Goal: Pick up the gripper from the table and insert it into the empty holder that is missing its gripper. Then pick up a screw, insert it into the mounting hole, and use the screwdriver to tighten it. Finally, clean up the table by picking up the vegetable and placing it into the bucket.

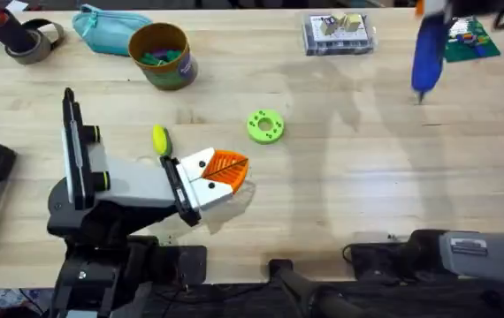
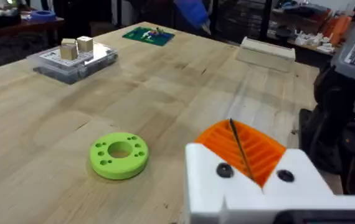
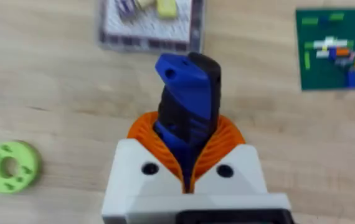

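The right gripper (image 3: 189, 171) is clamped on the screwdriver (image 1: 427, 53), its orange ribbed pads (image 3: 224, 146) pressed against the blue and black body. In the overhead view the tool hangs tip-down over the far right of the table (image 1: 358, 177), just beside a green board (image 1: 470, 40) carrying small coloured parts; the gripper holding it is cut off by the top edge there.

The left gripper (image 1: 227, 172) is held well above the middle of the table with its pads together and only a thin dark seam between them; nothing is visible in its grip. Just to its far left lies the vegetable (image 1: 160, 140), partly hidden by the arm's white housing, its green end hard to make out. A lime-green disc with holes (image 1: 265, 125) sits on the wood to the gripper's far right, apart from both.

The bucket (image 1: 161, 55) stands at the far left, with small green and blue items inside that are too small to identify. A teal pouch (image 1: 106, 28) lies touching it on the left, and a roll of tape (image 1: 33, 40) sits farther left. A clear plastic case (image 1: 339, 35) holding small blocks lies at the far edge, right of centre.
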Available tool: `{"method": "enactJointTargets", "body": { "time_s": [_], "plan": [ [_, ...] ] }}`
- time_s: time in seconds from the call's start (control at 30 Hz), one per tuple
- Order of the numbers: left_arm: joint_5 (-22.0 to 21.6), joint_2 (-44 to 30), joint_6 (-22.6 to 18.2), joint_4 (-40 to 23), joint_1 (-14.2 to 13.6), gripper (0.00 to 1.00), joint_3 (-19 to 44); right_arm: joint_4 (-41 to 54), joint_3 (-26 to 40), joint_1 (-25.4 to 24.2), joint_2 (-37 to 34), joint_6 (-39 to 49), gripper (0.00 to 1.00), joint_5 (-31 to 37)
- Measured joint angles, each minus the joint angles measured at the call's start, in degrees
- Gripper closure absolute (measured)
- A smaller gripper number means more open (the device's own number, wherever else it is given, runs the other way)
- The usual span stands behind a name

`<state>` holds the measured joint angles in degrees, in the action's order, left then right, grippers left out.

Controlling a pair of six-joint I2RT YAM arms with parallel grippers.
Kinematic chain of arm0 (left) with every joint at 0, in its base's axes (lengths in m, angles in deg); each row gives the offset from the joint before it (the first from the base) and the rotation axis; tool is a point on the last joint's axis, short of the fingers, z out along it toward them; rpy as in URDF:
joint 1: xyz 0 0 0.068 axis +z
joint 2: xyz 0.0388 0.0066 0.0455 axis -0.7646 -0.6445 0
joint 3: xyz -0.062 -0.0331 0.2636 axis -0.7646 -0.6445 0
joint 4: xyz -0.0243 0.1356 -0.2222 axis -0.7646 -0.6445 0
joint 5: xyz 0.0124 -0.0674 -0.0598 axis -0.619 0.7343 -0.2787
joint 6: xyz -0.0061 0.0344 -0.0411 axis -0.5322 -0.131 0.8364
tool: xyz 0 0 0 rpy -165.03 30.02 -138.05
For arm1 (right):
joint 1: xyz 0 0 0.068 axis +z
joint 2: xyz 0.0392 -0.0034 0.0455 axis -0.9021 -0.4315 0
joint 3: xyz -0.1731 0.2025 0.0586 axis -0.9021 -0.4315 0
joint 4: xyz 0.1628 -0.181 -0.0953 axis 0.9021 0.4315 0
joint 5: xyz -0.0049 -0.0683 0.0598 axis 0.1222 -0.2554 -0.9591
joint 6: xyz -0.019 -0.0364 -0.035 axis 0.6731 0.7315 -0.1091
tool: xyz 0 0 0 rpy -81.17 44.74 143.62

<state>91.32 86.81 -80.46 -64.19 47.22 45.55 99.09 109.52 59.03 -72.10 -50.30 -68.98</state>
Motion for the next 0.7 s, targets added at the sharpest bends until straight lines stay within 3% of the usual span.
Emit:
{"method": "enactJointTargets", "body": {
  "time_s": [0.27,0.7],
  "plan": [
    [0.0,0.0,0.0,0.0,0.0,0.988,0.0,-7.06,2.09,0.0,8.68,-1.15,0.975,-13.57],
    [-0.02,0.0,0.0,0.0,0.0,0.988,0.0,-29.35,2.09,0.24,13.83,-7.43,0.975,-40.76]
  ]
}}
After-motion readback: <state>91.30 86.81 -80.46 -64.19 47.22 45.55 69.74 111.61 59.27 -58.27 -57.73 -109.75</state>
